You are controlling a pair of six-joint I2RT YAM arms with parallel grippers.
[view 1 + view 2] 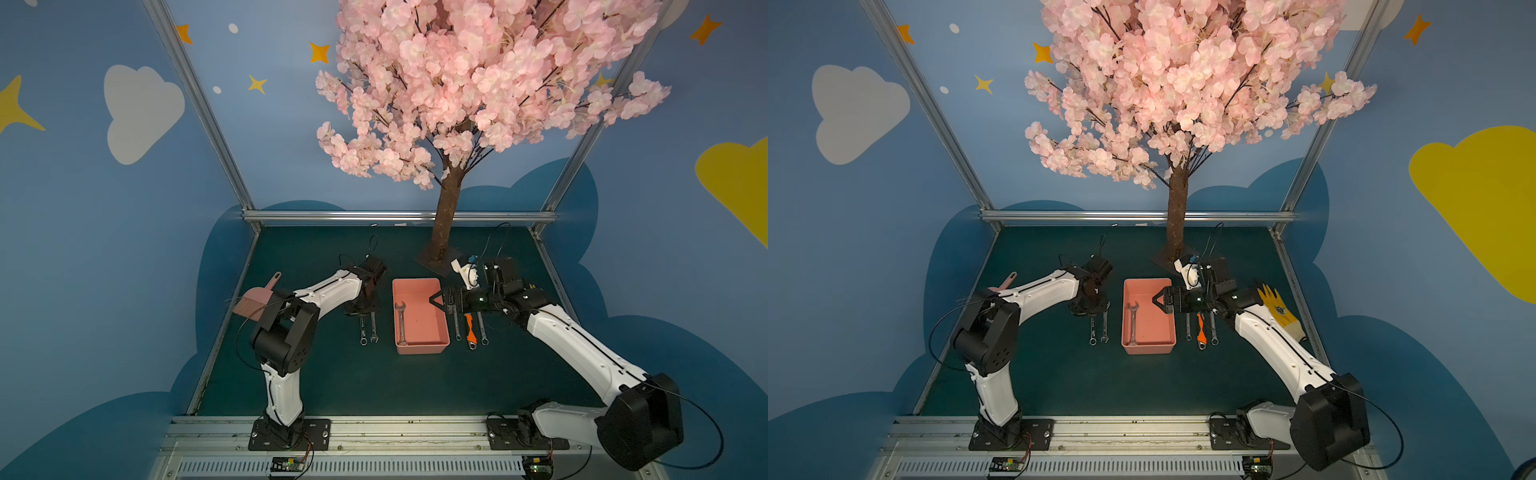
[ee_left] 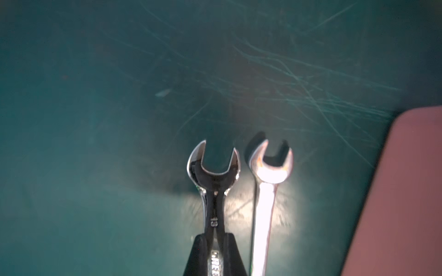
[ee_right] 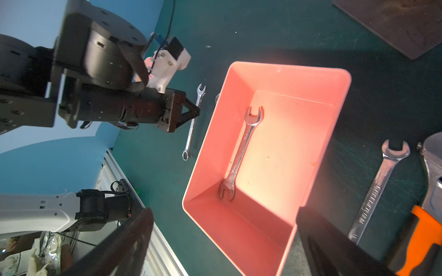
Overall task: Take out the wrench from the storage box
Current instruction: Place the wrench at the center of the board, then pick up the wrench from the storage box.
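The storage box (image 1: pixel 422 348) sits mid-mat between the two arms, and one wrench (image 3: pixel 242 153) lies flat on its floor, running lengthwise close to the wall on the left arm's side, with one head tucked into the near corner. The right gripper (image 1: pixel 437 300) hangs over the box's far right-hand rim with its jaws spread wide and nothing between them. It looks poised to reach in. To do that well, it should come down inside the walls and turn so the jaws straddle the shank. It should close mid-shank, where the wall leaves most room, then lift straight up so both heads clear the rim without dragging the light tub. Just outside the box's left wall, the left gripper (image 2: pixel 215 241) is pinched on the shank of a size-13 wrench (image 2: pixel 212 172), low over the mat (image 2: pixel 95 119). A second wrench (image 2: pixel 265 203) lies parallel just beside it. Letting go only once it rests flat should keep it from knocking its neighbour. The held wrench's shank reads "13", and below that the letters "REE" show between the fingers, the rest being covered. Right of the box, a combination wrench (image 3: pixel 376 191) has raised lettering too blurred to read.
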